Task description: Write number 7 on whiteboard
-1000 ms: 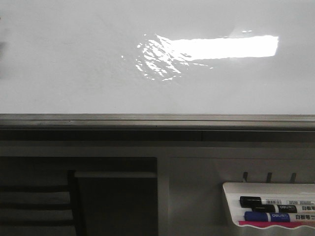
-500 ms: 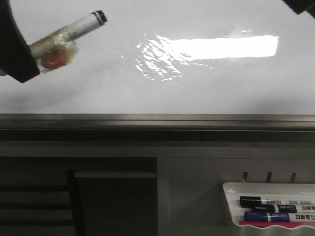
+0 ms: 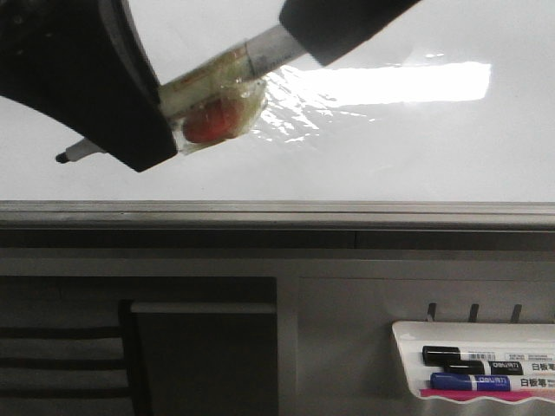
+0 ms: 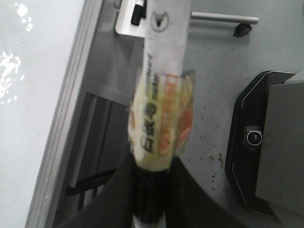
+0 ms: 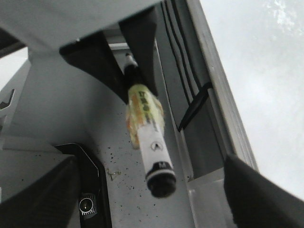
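Observation:
My left gripper (image 3: 165,130) is shut on a white marker (image 3: 217,87) wrapped in clear tape with an orange patch. Its dark tip (image 3: 65,157) points left and down in front of the whiteboard (image 3: 416,156). In the left wrist view the jaws (image 4: 152,187) clamp the marker's black part (image 4: 159,95). My right gripper (image 5: 149,190) is open, its fingers (image 5: 259,194) wide apart on either side of the marker's black rear end (image 5: 160,183) without touching it. One right finger (image 3: 338,26) covers that end in the front view. No number 7 shows on the board.
The board's grey bottom rail (image 3: 277,212) runs across the view, and a bright glare (image 3: 399,82) sits on the board. A small white tray (image 3: 408,347) at the lower right holds a black marker (image 3: 468,355) and a blue one (image 3: 473,381). A dark robot base (image 4: 266,152) stands on the floor.
Both arms have come into the front view. The left gripper with the marker moved right and closer. The right gripper came down from the top right to the marker's rear end.

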You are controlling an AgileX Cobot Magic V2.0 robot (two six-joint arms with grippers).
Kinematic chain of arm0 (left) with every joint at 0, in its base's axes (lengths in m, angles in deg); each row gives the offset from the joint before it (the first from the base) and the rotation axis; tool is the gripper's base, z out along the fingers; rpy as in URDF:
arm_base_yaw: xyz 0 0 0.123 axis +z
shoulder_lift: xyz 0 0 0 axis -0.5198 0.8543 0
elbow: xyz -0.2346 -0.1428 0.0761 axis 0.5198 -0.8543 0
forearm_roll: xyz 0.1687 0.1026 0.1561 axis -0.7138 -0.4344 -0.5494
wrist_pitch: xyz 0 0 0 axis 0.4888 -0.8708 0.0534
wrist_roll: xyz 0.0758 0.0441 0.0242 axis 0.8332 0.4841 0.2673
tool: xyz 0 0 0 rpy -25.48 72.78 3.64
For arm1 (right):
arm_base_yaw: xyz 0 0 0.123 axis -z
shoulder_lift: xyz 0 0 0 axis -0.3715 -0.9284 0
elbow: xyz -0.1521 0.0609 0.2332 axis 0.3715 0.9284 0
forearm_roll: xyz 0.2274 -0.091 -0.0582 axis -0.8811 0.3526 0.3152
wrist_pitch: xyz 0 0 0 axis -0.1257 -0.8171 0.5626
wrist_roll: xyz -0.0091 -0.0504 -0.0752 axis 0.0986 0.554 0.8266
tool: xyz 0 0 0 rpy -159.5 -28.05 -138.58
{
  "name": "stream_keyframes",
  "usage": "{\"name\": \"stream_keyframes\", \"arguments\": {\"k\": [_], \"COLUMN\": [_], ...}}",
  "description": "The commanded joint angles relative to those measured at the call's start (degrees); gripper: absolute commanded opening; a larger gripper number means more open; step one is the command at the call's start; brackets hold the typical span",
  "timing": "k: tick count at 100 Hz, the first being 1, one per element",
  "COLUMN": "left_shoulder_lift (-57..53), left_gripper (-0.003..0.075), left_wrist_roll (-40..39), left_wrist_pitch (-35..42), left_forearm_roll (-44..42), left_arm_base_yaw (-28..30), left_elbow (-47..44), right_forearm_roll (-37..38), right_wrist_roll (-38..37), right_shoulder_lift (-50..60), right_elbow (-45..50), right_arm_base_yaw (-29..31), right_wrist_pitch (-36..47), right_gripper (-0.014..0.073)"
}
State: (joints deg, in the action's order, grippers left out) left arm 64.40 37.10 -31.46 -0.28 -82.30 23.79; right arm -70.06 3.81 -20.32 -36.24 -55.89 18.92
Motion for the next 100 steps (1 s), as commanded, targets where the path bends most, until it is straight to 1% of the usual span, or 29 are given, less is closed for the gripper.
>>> {"name": "stream_keyframes", "arguments": {"k": [1, 13, 19, 28, 43, 50, 67, 100], "left_shoulder_lift": [-1.63, -1.63, -1.63, -1.63, -1.63, -1.63, -1.63, -1.63], "left_gripper": [-0.0020, -0.0020, -0.0020, -0.0020, -0.0020, -0.0020, -0.0020, -0.0020], "left_wrist_roll": [0.06, 0.06, 0.06, 0.06, 0.06, 0.06, 0.06, 0.06], "left_wrist_pitch": [2.77, 2.85, 3.22, 3.77, 4.11, 4.11, 4.11, 4.11], "left_forearm_roll": [0.70, 0.70, 0.70, 0.70, 0.70, 0.70, 0.70, 0.70], "left_arm_base_yaw": [-0.76, -0.76, -0.76, -0.76, -0.76, -0.76, -0.76, -0.76], "left_elbow": [1.93, 1.93, 1.93, 1.93, 1.93, 1.93, 1.93, 1.93], "right_forearm_roll": [-2.44, -2.68, -4.57, -8.44, -8.90, -9.19, -10.62, -10.62], "right_wrist_roll": [1.68, 2.79, 4.24, 8.41, 9.29, 10.33, 11.71, 11.71], "right_shoulder_lift": [0.08, -1.87, -2.75, -3.41, -4.54, -5.06, -5.57, -5.57], "right_elbow": [-1.97, -1.97, -1.97, -1.97, -1.97, -1.97, -1.97, -1.97], "right_arm_base_yaw": [-0.77, -0.77, -0.77, -0.77, -0.77, -0.77, -0.81, -0.81], "right_wrist_pitch": [3.01, 2.89, 3.37, 3.75, 4.56, 4.34, 4.46, 4.35], "right_gripper": [0.0458, 0.0417, 0.0417, 0.0417, 0.0404, 0.0355, 0.0200, 0.0019]}}
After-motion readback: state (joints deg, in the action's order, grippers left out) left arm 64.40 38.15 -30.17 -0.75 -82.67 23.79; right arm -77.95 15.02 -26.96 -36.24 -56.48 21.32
